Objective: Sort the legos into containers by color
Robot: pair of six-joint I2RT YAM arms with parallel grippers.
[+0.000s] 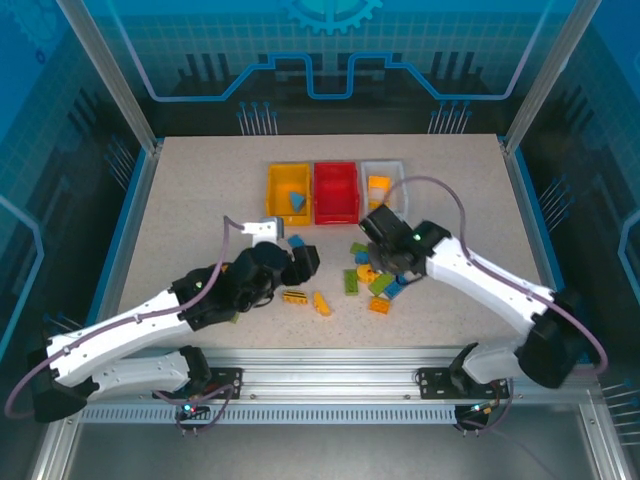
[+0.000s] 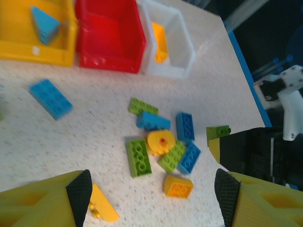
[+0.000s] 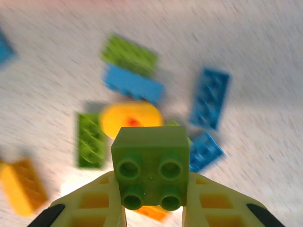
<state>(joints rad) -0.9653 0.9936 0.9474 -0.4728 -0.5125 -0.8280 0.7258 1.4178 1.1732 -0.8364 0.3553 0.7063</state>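
The green brick [image 3: 150, 156], pinched in the right gripper [image 3: 151, 201], should be lifted clear and carried level over the red bin [image 1: 335, 195], the left gripper [image 2: 154, 191], its jaws spread, being avoided.

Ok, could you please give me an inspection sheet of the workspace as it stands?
Surface: pale speckled table, no spills seen.
Job's things: yellow bin holds a blue brick; white bin holds an orange brick; red bin between them; loose bricks clustered mid-table.
Clutter: nothing seen.
Grippers: left gripper open above the table; right gripper shut on a green brick.
Cables: left cable and right cable loop above the arms.
Surroundings: metal frame, blue panels.
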